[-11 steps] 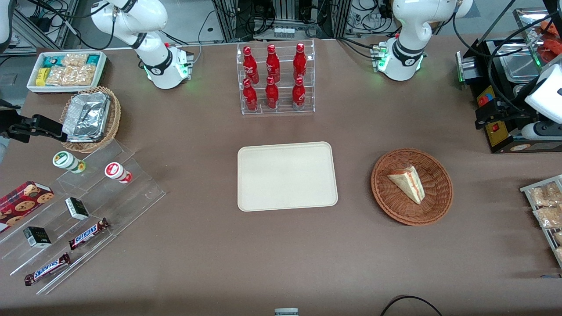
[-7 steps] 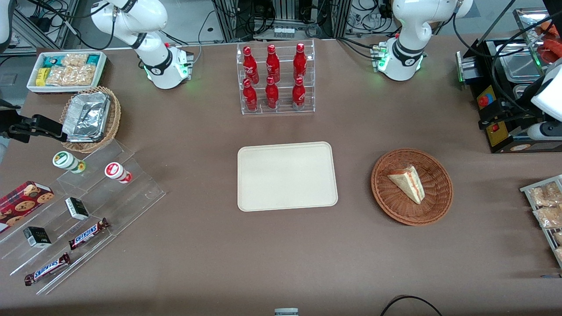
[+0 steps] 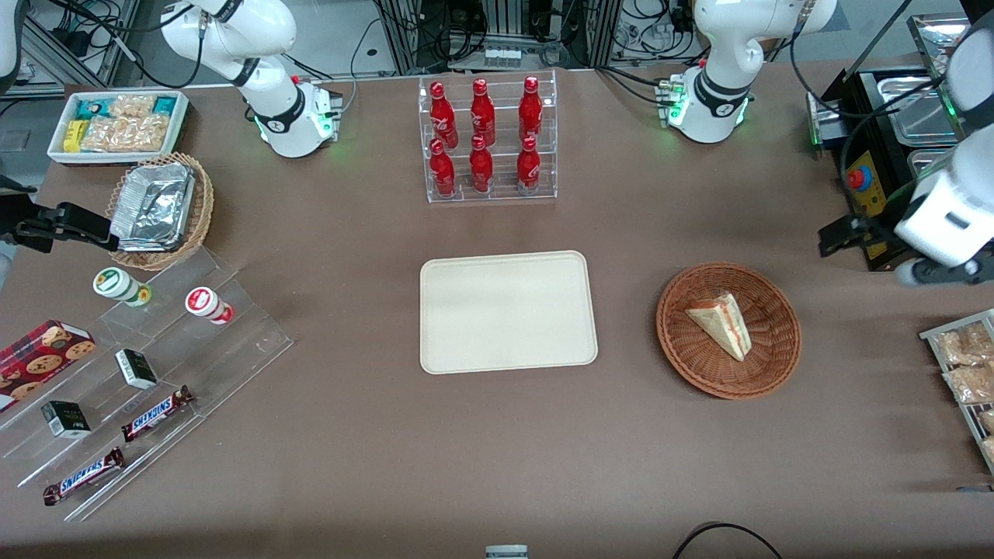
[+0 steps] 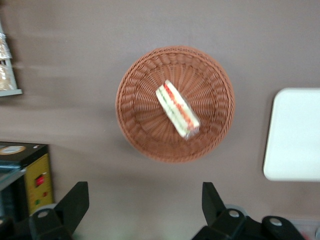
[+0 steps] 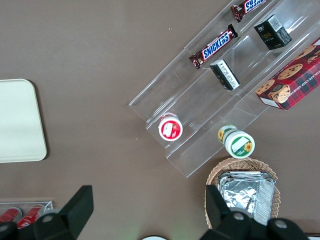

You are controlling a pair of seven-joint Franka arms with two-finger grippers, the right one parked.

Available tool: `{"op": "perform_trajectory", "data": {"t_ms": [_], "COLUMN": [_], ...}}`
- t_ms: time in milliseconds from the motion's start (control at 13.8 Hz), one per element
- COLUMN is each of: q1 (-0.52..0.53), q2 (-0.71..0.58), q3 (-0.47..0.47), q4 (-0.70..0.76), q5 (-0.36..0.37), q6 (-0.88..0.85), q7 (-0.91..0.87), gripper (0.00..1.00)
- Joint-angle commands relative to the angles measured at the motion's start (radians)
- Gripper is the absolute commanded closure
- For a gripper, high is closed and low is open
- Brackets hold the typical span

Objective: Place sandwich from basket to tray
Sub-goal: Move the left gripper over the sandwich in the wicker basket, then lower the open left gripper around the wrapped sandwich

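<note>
The sandwich (image 3: 722, 324), a pale wedge with red and green filling, lies in the round reddish-brown basket (image 3: 674, 341). The cream tray (image 3: 509, 310) sits bare beside the basket, toward the parked arm's end. My gripper (image 3: 845, 233) hangs high over the table by the black box, toward the working arm's end and farther from the front camera than the basket. In the left wrist view the gripper (image 4: 144, 186) is open and holds nothing. The sandwich (image 4: 177, 110), basket (image 4: 129, 115) and tray (image 4: 295, 135) lie well below it.
A black control box (image 3: 866, 198) stands close to the gripper. A wire rack of snack bags (image 3: 963, 365) sits at the working arm's table edge. A clear rack of red bottles (image 3: 488, 140) stands farther back than the tray. Acrylic steps with candy bars (image 3: 155, 365) lie toward the parked arm's end.
The left arm has swung down toward the front camera and toward the basket. The sandwich, basket and tray have not moved.
</note>
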Motion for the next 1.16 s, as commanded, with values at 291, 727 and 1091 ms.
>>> {"op": "perform_trajectory", "data": {"t_ms": [291, 727, 1091], "q1": [-0.018, -0.018, -0.024], "q2": [-0.026, -0.018, 0.032], "q3": [-0.073, -0.080, -0.081], "q4": [-0.290, -0.526, -0.552], "q5": [0.010, 0.013, 0.017], "q6": [0.363, 0.725, 0.779], "q7": [-0.469, -0.597, -0.640], "gripper": [0.00, 0.00, 0.00]}}
